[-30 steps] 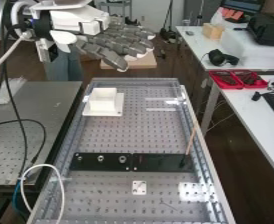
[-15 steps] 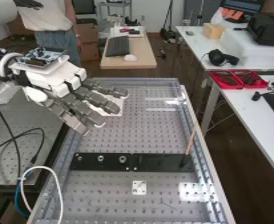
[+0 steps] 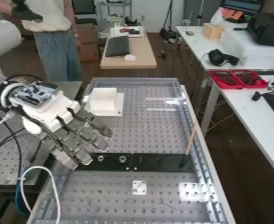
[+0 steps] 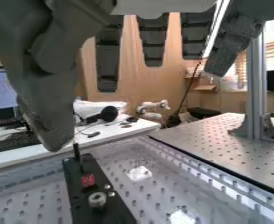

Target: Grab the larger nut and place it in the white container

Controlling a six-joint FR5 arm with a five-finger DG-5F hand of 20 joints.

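Note:
The hand [image 3: 54,114] is over the bench's left edge in the high view, its fingers straight and slanting down toward the left end of the black bar [image 3: 162,161]. Just right of the fingertips, the larger nut [image 3: 101,158] stands on the bar, with the bearing [image 3: 122,159] beside it. The fingers cover the bar's left end. Farther up the bench is the white container [image 3: 103,100]. In the wrist view the hand [image 4: 152,42] has its fingers spread with nothing between them; a round metal part [image 4: 97,200] stands on the bar below.
A thin wooden stick [image 3: 191,140] rises from the bar's right end. A small white plate [image 3: 139,187] lies below the bar. Cables [image 3: 52,170] loop at the left edge. A person stands behind, apart from the bench.
From above the bench's far left, the hand has come down and toward the near end, to the bar's left end. The smaller nut, seen earlier, is now covered by the fingers.

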